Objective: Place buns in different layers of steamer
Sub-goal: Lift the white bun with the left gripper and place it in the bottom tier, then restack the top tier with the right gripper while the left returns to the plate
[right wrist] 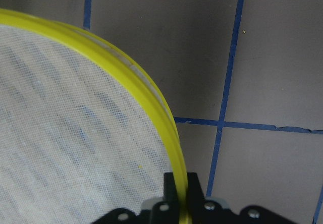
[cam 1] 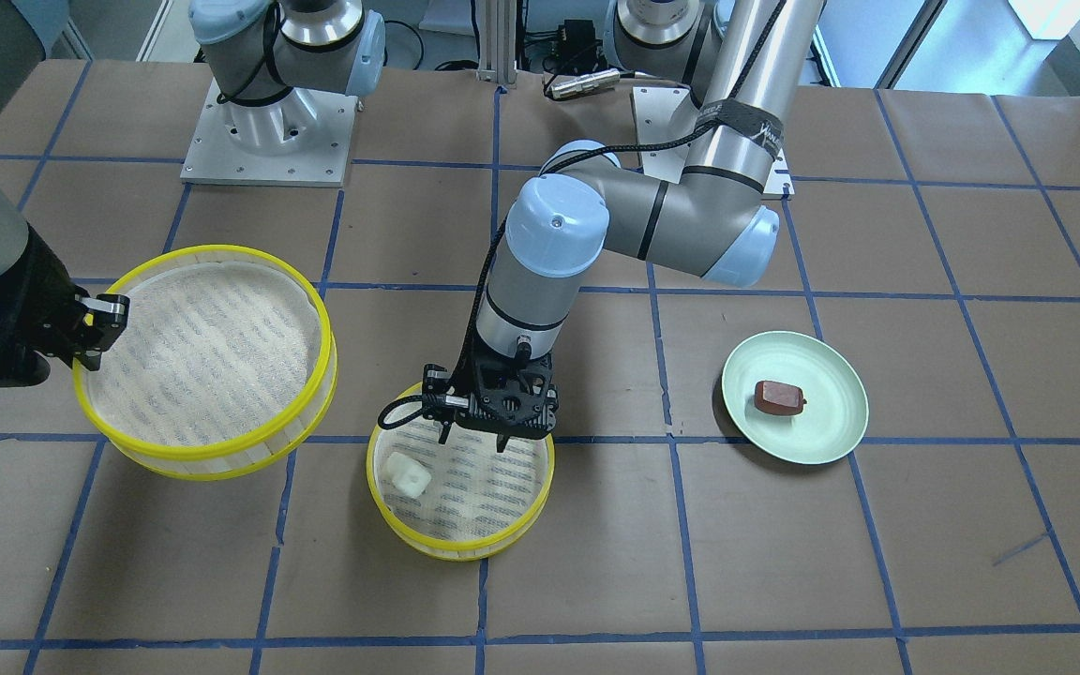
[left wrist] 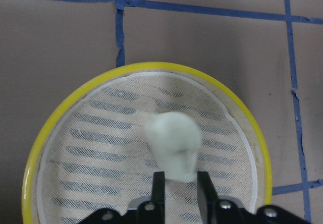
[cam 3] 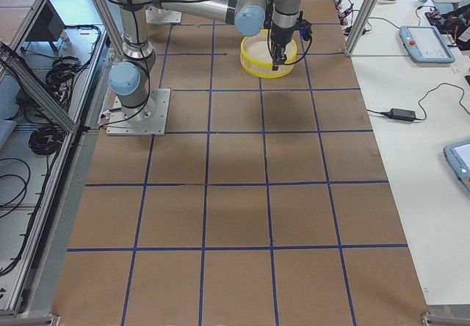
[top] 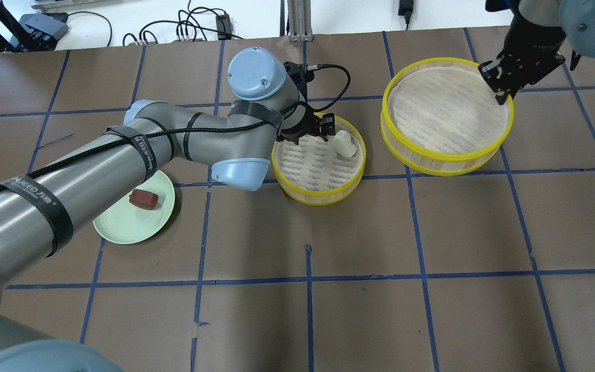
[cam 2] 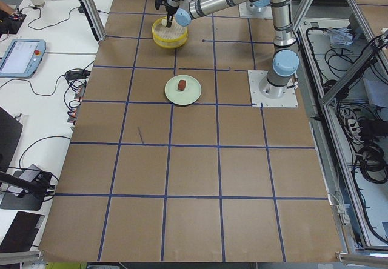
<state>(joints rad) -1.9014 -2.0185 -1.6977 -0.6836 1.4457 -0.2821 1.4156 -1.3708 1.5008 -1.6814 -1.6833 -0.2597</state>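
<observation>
The small round white toy bun (cam 1: 407, 473) lies in the centre steamer tray (cam 1: 502, 497), a shallow round tray with a yellow rim and white mesh floor.

The left gripper (cam 1: 474, 439) hangs over that tray's far edge and hides part of its rim in the front-facing view. Its jaws are parted and released, and the bun lies on the mesh just past the tips. The right gripper (right wrist: 178, 182) has its jaws clenched on the yellow rim of the side steamer tray (cam 1: 207, 361), a matching mesh-floored tray. Its arm is cut off at the frame edge. That tray is lifted off the brown paper worktop (cam 1: 877, 562). The blocky reddish-brown toy bun (cam 1: 779, 397) sits on the pale green round plate (cam 1: 840, 427), well apart from the 2 trays. Both side views are too small to show the jaws.
</observation>
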